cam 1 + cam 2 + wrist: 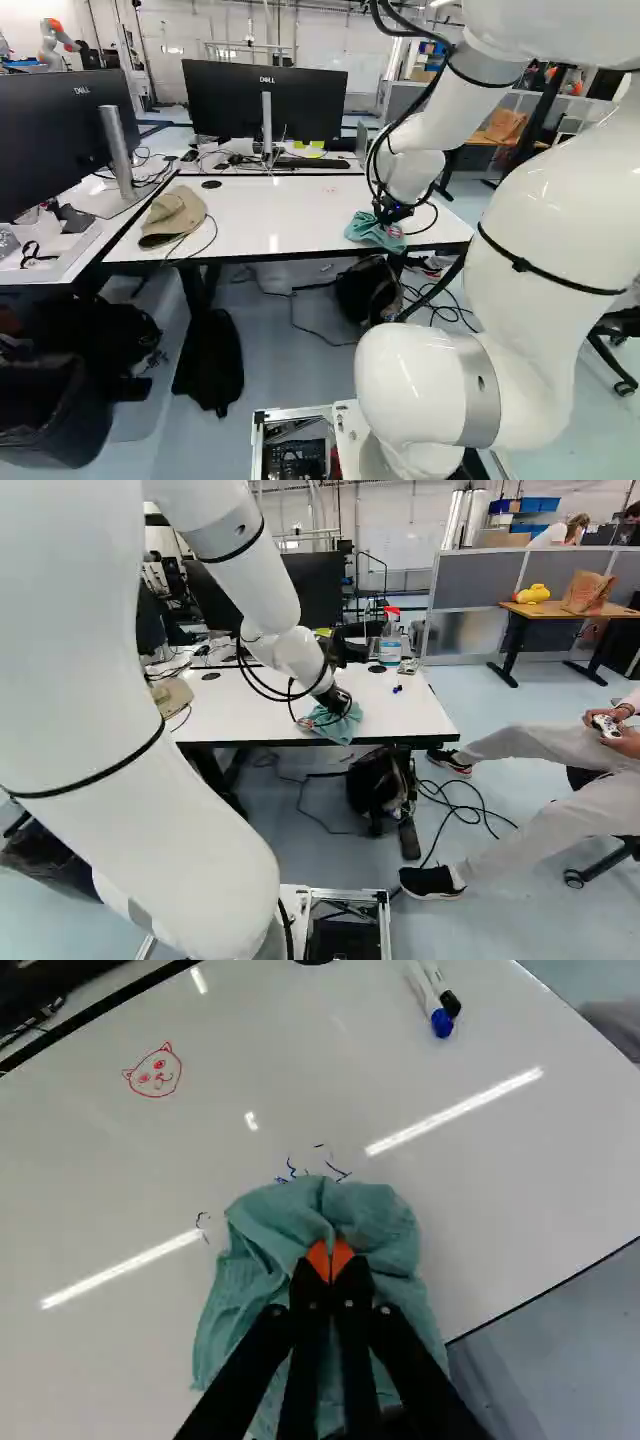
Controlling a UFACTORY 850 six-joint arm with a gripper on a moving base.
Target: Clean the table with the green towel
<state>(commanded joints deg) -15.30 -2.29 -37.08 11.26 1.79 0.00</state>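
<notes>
My gripper (338,706) is low over the white table (250,705), pressed onto the green towel (322,727) near the front edge. In the wrist view the gripper (330,1262) has its orange tips together, shut on a fold of the bunched towel (270,1222). Blue marker strokes (338,1172) show just ahead of the cloth, and a small blue-black mark (203,1224) lies beside it. Farther off is a red drawing of a cat's face (155,1072). What lies beneath the towel is hidden.
Two markers (432,1000) lie on the table beyond the gripper. A spray bottle (390,640) stands at the back right, a tan cap (173,216) at the left. Monitors (262,100) stand behind. A seated person with a controller is right of the table. Another robot (55,42) stands far back.
</notes>
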